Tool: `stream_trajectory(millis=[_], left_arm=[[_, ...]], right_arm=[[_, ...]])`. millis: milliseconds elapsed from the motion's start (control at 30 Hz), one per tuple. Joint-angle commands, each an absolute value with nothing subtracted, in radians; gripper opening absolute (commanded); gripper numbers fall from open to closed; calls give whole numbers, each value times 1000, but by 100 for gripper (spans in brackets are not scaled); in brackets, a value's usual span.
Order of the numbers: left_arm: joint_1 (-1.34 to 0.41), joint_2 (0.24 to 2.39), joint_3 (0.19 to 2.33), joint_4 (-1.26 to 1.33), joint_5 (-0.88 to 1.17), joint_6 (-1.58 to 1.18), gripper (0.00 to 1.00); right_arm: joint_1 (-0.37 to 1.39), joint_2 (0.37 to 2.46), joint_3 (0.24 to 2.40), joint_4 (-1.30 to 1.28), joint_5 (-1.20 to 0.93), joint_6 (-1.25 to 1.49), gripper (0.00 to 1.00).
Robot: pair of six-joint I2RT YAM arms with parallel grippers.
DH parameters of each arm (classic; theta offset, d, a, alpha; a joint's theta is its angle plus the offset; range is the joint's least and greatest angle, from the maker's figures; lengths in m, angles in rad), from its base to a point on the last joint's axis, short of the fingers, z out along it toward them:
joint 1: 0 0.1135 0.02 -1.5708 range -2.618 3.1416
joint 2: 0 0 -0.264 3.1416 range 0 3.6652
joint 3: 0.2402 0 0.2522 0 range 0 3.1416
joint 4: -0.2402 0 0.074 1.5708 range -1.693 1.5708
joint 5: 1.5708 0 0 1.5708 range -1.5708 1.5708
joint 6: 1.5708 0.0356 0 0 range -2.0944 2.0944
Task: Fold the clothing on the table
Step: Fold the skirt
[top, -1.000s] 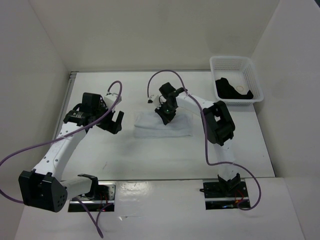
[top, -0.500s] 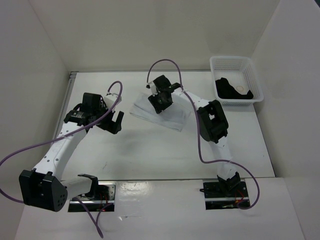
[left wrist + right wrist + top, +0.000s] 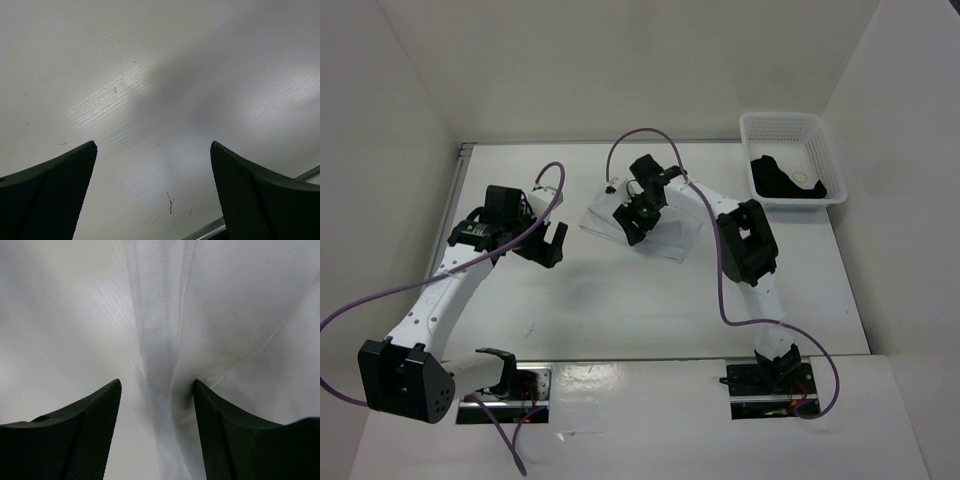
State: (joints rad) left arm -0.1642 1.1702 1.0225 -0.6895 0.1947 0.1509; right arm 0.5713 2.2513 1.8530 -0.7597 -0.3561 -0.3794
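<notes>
Thin white rectangular fabric clothing (image 3: pixel 675 236) lay on the flat white matte table (image 3: pixel 620 300), left of the white lattice plastic basket (image 3: pixel 827 150). Right gripper (image 3: pixel 156 385) was released, jaws straddling a fabric ridge. Left gripper (image 3: pixel 154 146), farther left of basket, gaped wide over bare tabletop.

The clothing (image 3: pixel 165 315) is thin cloth (seamed, creased), the table (image 3: pixel 150 75) smooth matt with fine scratches

white table (image 3: pixel 620 305), white clothing (image 3: pixel 672 237) near middle, lattice basket (image 3: pixel 780 117) far right
</notes>
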Motion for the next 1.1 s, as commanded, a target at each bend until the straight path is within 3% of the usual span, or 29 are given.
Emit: stream_trajectory(millis=[0, 600, 700, 800, 900, 967, 1067], left_arm=[[-161, 1161, 1017, -678, 195, 137, 100], [-161, 1152, 1017, -669, 195, 137, 100], [-161, 1143, 1017, -669, 195, 137, 100], [-161, 1143, 1017, -669, 195, 137, 100], [-161, 1143, 1017, -669, 195, 137, 100], [-161, 1143, 1017, -669, 195, 137, 100], [-161, 1143, 1017, -669, 195, 137, 100]], right_arm=[[540, 2184, 1856, -860, -512, -474, 65], [650, 2091, 1790, -948, -572, -581, 66], [641, 2048, 1728, -855, -476, -514, 66], [621, 2005, 1675, -694, -348, -437, 76], [621, 1994, 1675, -640, -282, -420, 94], [621, 2005, 1675, -630, -262, -420, 99], [621, 2026, 1684, -630, -253, -411, 99]])
